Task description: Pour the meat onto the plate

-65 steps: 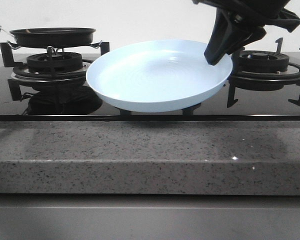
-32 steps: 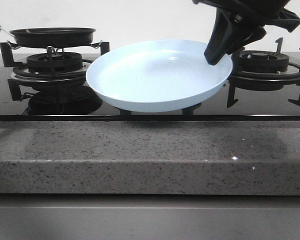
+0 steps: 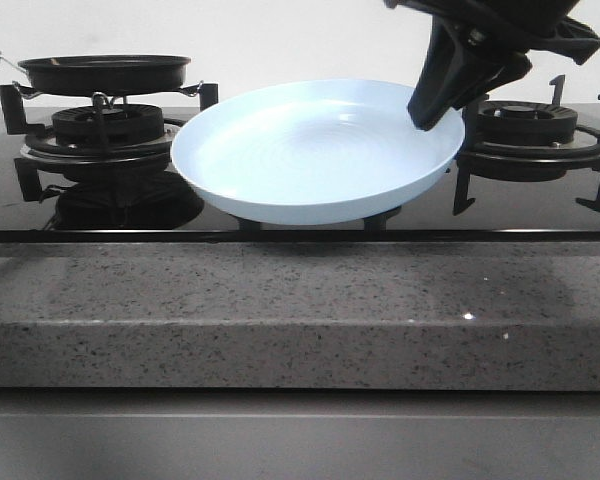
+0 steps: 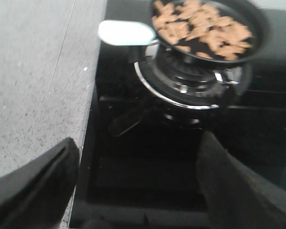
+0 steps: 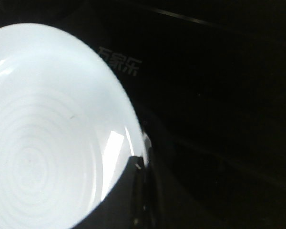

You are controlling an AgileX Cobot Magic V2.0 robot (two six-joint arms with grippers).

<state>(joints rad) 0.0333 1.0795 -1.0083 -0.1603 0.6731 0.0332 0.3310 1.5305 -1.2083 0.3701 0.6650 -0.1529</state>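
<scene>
My right claw (image 3: 435,112) stays clamped on the rim of the plate (image 3: 310,150), holding it tilted above the hob — in the past second it has not moved. My left claw (image 4: 133,191) hangs spread apart short of the pan's handle (image 4: 126,33); the meat (image 4: 202,26) lies unpoured — pouring awaits.
</scene>
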